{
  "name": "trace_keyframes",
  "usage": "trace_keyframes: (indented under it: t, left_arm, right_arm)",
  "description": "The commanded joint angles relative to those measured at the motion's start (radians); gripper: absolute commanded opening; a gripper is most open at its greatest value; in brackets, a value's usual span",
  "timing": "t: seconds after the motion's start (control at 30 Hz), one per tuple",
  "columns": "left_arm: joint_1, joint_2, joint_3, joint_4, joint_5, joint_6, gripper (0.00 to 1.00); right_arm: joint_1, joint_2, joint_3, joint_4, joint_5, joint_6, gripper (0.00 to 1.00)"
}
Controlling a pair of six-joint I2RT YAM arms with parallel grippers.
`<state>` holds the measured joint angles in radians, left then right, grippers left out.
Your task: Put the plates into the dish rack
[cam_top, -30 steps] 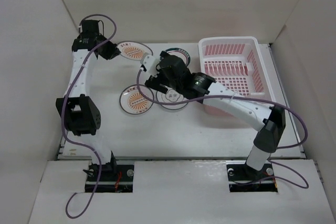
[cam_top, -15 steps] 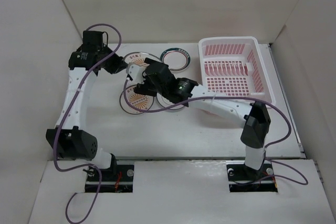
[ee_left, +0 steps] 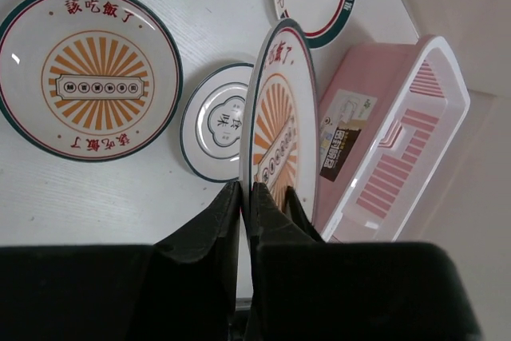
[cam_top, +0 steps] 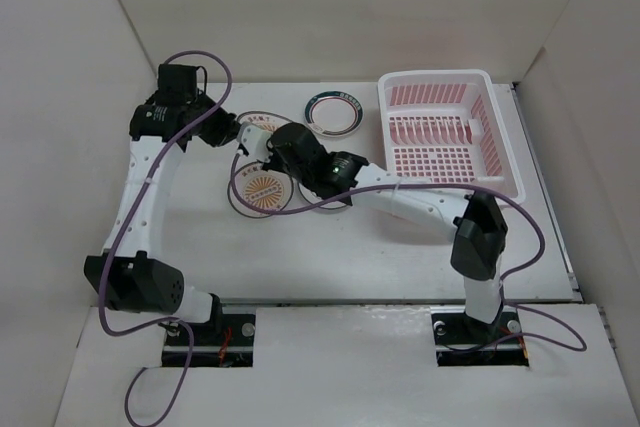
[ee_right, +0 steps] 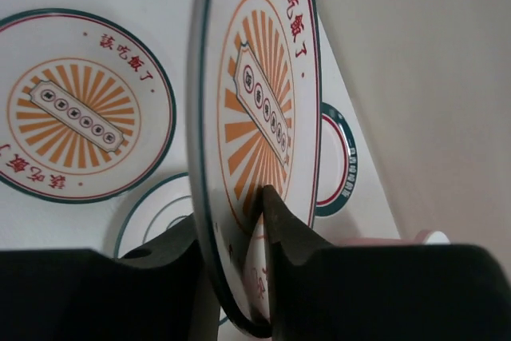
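None of the four plates is in the pink-and-white plastic dish rack [cam_top: 435,77] yet; its slots hold nothing. Three plates lie flat on the white table [cam_top: 300,247]. One is a round white sunburst plate [cam_top: 262,190] with a dark rim. A small white plate with thin dark rings [ee_left: 217,121] lies just beside it, largely under the right arm in the overhead view. A green-banded white plate [cam_top: 333,112] sits near the rack's left end.

The fourth, a second orange-sunburst plate [ee_left: 279,129], stands on edge in the air, left of the rack. The black left gripper [ee_left: 246,189] is clamped tight on its rim. The black right gripper [ee_right: 235,213] has its fingers narrowed onto another part of the rim, one pad against the printed face, so both appear to grip it. This looks like a handover, with every plate left to load. The held plate is glossy, with red characters arching around orange rays.
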<state>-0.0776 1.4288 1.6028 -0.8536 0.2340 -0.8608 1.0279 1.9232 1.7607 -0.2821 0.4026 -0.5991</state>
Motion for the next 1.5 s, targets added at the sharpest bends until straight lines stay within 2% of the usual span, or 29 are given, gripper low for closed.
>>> trace_keyframes:
  t: [0.0, 0.07, 0.13, 0.27, 0.3, 0.37, 0.4, 0.43, 0.53, 0.6, 0.67, 0.8, 0.83, 0.87, 0.93, 0.97, 1.07, 1.2, 1.47]
  left_arm:
    - [-0.002, -0.059, 0.014, 0.025, 0.005, -0.007, 0.0]
    - [-0.002, -0.059, 0.014, 0.025, 0.005, -0.007, 0.0]
    - [-0.002, -0.059, 0.014, 0.034, 0.014, -0.007, 0.0]
    - [0.007, -0.059, 0.014, 0.083, 0.037, -0.007, 0.0]
    - [0.007, -0.059, 0.014, 0.103, 0.068, -0.007, 0.11]
    - [0.007, -0.073, -0.003, 0.201, 0.102, -0.007, 0.48]
    - [0.016, -0.088, -0.027, 0.25, 0.125, -0.007, 0.87]
    - [0.016, -0.097, -0.036, 0.302, 0.164, -0.007, 1.0]
    - [0.035, -0.11, -0.047, 0.444, 0.186, -0.007, 1.0]
    - [0.035, -0.119, -0.047, 0.488, 0.153, -0.007, 1.0]
    - [0.035, -0.119, -0.047, 0.499, 0.13, 0.023, 1.0]
    - [0.035, -0.119, -0.09, 0.49, 0.081, 0.103, 1.0]
    - [0.035, -0.119, -0.105, 0.49, 0.08, 0.117, 1.0]
    - [0.035, -0.119, -0.136, 0.49, 0.08, 0.129, 1.0]
    - [0.035, -0.13, -0.165, 0.49, 0.09, 0.152, 1.0]
    - [0.035, -0.13, -0.179, 0.499, 0.09, 0.152, 1.0]
    - [0.035, -0.13, -0.21, 0.499, 0.067, 0.172, 1.0]
    - [0.035, -0.12, -0.21, 0.467, 0.01, 0.213, 1.0]
    - [0.035, -0.111, -0.21, 0.435, -0.044, 0.273, 1.0]
  right_arm:
    - [0.0, -0.035, 0.026, 0.067, 0.019, 0.021, 0.25]
    - [0.0, -0.046, 0.017, 0.067, 0.019, 0.021, 0.18]
    - [0.0, -0.056, 0.017, 0.067, 0.019, 0.032, 0.02]
    - [0.0, -0.079, -0.001, 0.067, 0.019, 0.051, 0.0]
    - [0.0, -0.105, -0.01, 0.067, 0.019, 0.062, 0.0]
    - [0.0, -0.128, -0.021, 0.067, 0.03, 0.074, 0.0]
    - [0.0, -0.141, -0.044, 0.067, 0.039, 0.074, 0.0]
    - [0.0, -0.168, -0.055, 0.067, 0.039, 0.088, 0.0]
    - [0.0, -0.225, -0.101, 0.104, 0.093, 0.113, 0.0]
    - [-0.024, -0.253, -0.101, 0.104, 0.154, 0.145, 0.0]
    - [-0.067, -0.317, -0.101, 0.086, 0.141, 0.244, 0.0]
    - [-0.28, -0.463, -0.147, 0.047, -0.068, 0.441, 0.0]
    - [-0.395, -0.486, -0.159, 0.034, -0.187, 0.47, 0.0]
    - [-0.452, -0.503, -0.18, 0.023, -0.247, 0.49, 0.0]
    - [-0.553, -0.513, -0.181, -0.011, -0.394, 0.512, 0.0]
    - [-0.645, -0.504, -0.181, -0.031, -0.447, 0.512, 0.0]
    - [-0.78, -0.472, -0.181, -0.063, -0.571, 0.559, 0.0]
    - [-0.856, -0.437, -0.231, -0.035, -0.619, 0.627, 0.0]
    - [-0.836, -0.359, -0.29, -0.008, -0.647, 0.673, 0.0]
